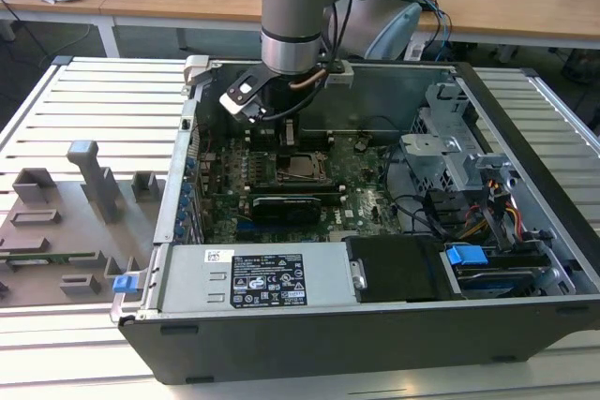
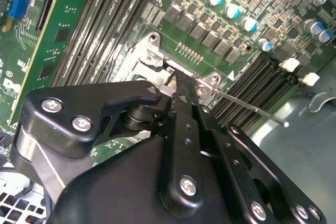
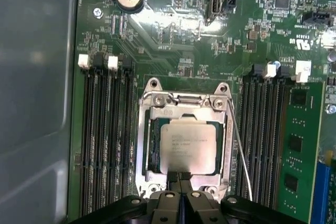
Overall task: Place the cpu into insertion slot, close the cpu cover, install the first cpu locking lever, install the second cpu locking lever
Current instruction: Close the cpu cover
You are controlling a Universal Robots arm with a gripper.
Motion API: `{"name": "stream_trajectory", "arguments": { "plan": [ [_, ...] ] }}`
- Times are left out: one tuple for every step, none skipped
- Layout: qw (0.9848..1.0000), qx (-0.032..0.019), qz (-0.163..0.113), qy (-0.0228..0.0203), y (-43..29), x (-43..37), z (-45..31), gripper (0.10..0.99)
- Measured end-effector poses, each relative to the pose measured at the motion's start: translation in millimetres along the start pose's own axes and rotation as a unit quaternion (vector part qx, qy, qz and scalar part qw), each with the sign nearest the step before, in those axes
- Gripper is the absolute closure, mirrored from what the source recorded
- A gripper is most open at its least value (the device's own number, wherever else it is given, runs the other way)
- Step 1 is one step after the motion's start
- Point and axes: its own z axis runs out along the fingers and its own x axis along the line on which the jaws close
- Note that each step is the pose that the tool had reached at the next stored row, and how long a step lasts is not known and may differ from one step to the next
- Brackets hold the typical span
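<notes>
The cpu lies flat in the insertion slot, its pale metal top showing through the open window of the cpu cover; the cover looks lowered onto the slot's frame, all round the chip. The gripper is at one edge of the slot with its fingertips pressed together, and nothing visible is pinched between them; in the second wrist view the same closed tips meet the cover's edge. One cpu locking lever, a thin wire rod, starts at a corner of the slot and angles away from its side over the neighbouring memory slots; it appears unlatched. In the exterior view the arm stands straight above the slot inside the open computer case.

The chip is probably light and rigid, but the pin field under it is delicate, so sideways shoves on it are a risk; the cover is thin, stiff sheet metal that pivots on its hinge and takes pressure best on its frame, not on the chip. The lever should be springy and slippery, being bare round wire; its free end, farthest from the slot, seems the soundest place to hook or push it.
</notes>
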Motion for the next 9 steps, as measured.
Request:
{"name": "stream_trajectory", "arguments": {
  "plan": [
    [1.0,0.0,0.0,0.0,1.4,-0.1,0.0,0.98],
    [1.0,0.0,0.0,0.0,3.9,-0.2,0.0,0.98],
    [1.0,0.0,0.0,0.0,6.0,-0.2,0.0,0.98],
    [1.0,0.0,0.0,0.0,7.3,-0.3,0.0,0.98],
    [1.0,0.0,0.0,0.0,10.1,-0.3,0.0,0.98],
    [1.0,0.0,0.0,0.0,13.3,-0.4,-0.1,0.98],
    [1.0,0.0,0.0,0.0,20.1,-0.7,-0.2,0.98],
    [1.0,0.0001,0.0,-0.0001,27.3,-1.1,-0.3,0.98],
    [1.0,0.0001,0.0,-0.0001,29.3,-1.3,-0.6,0.98]
  ]
}}
